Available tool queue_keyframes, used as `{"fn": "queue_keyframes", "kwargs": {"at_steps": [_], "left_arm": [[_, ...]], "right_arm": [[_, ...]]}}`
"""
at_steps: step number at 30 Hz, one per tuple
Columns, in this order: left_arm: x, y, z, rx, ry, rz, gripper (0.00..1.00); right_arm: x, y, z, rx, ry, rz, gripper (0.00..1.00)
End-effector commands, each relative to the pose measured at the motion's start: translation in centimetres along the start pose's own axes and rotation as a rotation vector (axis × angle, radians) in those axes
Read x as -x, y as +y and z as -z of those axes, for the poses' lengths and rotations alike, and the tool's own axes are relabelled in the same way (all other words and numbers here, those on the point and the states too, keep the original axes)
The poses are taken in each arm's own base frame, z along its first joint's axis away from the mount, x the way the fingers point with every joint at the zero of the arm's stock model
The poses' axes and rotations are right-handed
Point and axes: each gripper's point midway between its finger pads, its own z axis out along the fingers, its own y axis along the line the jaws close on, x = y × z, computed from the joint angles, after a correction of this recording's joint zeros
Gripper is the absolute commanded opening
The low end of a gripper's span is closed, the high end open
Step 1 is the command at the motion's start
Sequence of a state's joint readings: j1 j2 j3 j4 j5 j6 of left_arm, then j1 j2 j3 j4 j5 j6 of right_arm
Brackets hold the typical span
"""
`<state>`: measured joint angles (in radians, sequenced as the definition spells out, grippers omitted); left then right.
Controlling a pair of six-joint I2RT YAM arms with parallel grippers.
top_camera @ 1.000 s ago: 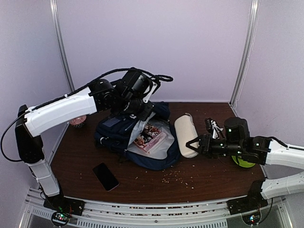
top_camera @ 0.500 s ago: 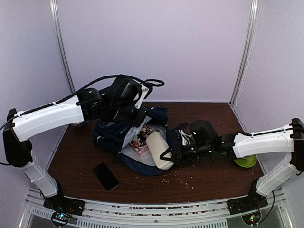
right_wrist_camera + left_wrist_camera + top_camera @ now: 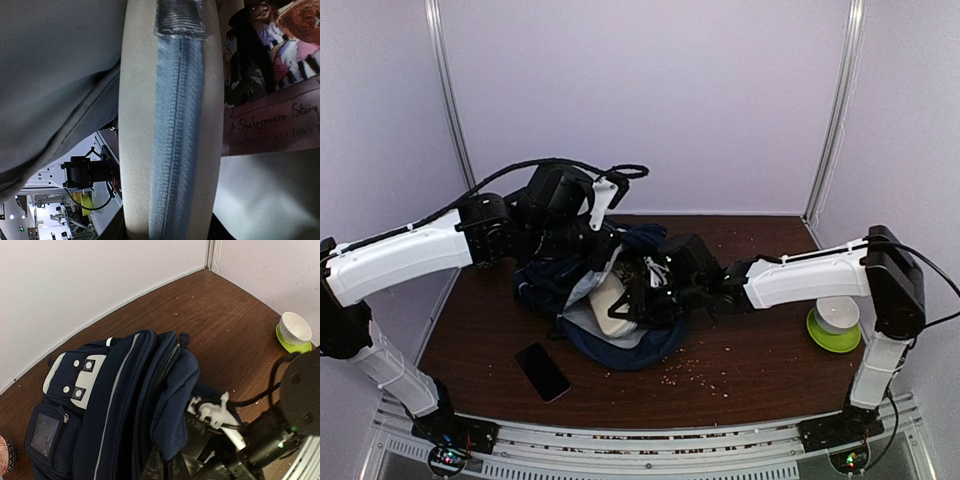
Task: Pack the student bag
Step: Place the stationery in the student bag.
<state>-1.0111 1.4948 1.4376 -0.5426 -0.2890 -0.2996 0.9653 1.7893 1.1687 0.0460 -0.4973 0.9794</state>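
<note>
The navy-blue student bag (image 3: 555,275) lies open at mid-table, its light lining (image 3: 582,318) showing. My left gripper (image 3: 588,243) is shut on the edge of the bag's upper flap (image 3: 172,405) and holds it up; its dark fingertips (image 3: 152,465) pinch the fabric at the bottom of the left wrist view. My right gripper (image 3: 642,300) is shut on a beige pencil pouch (image 3: 610,304) and holds it inside the bag's mouth. In the right wrist view the pouch (image 3: 172,125), with its blue zipper, fills the middle, beside a Shakespeare story book (image 3: 270,125) and the bag's lining (image 3: 55,75).
A black phone (image 3: 542,371) lies on the table in front of the bag. A white cup on a green saucer (image 3: 834,325) stands at the right, also in the left wrist view (image 3: 294,330). Crumbs are scattered near the front middle (image 3: 705,372).
My right arm has carried the pouch leftward from the table's right middle into the bag's opening. My left arm has shifted left and lower, still holding the flap.
</note>
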Motion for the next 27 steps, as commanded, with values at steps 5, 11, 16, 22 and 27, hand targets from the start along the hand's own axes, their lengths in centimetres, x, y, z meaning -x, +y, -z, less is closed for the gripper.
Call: {"fn": "queue_keyframes", "kwargs": {"at_steps": [5,11,16,22,27], "left_arm": [[5.9,-1.7,2.7,-0.13,-0.221,0.12,0.0],[6.2,-2.4,2.6,-0.171,-0.239,0.144,0.0],[6.4,-2.8,2.2,-0.192,-0.241,0.157,0.0],[5.9,-3.3,1.8,-0.217,-0.235,0.19,0.0],[5.1,-2.5,1.6,-0.174,-0.221,0.189,0.0]], "right_arm": [[0.7,3.5,-3.8,0.084,-0.013,0.13,0.36],[0.2,3.0,-6.2,0.067,-0.003,0.16,0.36],[0.2,1.0,-8.6,0.012,-0.012,0.149,0.35],[1.9,-0.1,-10.0,-0.006,-0.102,0.087,0.37],[1.9,1.4,-8.7,0.052,-0.121,0.086,0.61]]}}
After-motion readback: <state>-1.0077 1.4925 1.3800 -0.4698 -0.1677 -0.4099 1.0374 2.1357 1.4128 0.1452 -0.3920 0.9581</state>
